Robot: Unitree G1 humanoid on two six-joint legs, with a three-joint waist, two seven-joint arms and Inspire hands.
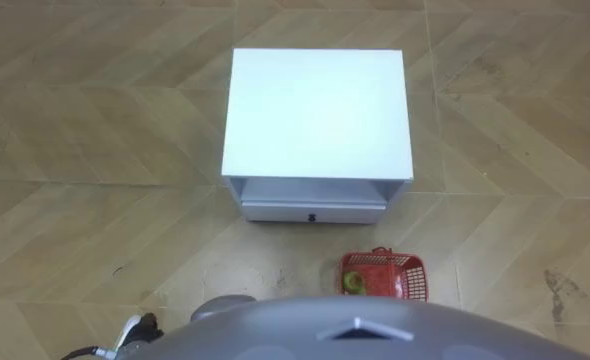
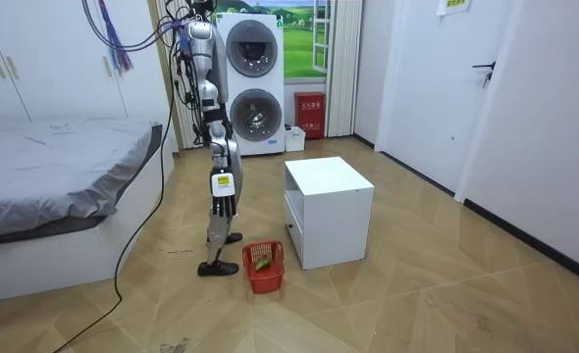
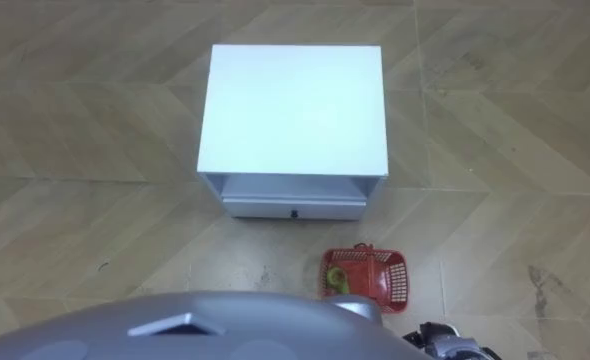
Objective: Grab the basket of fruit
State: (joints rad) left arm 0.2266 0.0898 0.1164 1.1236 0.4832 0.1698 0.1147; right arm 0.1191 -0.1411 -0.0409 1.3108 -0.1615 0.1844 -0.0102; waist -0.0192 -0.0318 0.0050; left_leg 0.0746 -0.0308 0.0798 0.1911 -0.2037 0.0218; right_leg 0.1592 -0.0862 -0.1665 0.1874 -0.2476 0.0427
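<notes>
**Basket on the floor, not yet lifted**

Left eye view: the red basket (image 1: pixel 380 262) is seen on the floor, near the white cabinet (image 1: pixel 318 110) but apart from it, with a green fruit (image 1: pixel 353 283) inside. The left hand (image 1: pixel 135 327) is glimpsed at the lower edge, and its fingers cannot be told.

Room view: the cabinet is faced and the basket lies by the feet. The right hand (image 2: pixel 223 191) is hung at the side, its fingers not made out.

Right eye view: the basket is shown right of the drawer (image 3: pixel 293 209).

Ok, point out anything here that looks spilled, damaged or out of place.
Nothing serious. The red basket stands upright on the floor in front of the white cabinet, with its fruit inside and nothing spilled. The only oddity is a dark smudge on the floor to the basket's right.
</notes>
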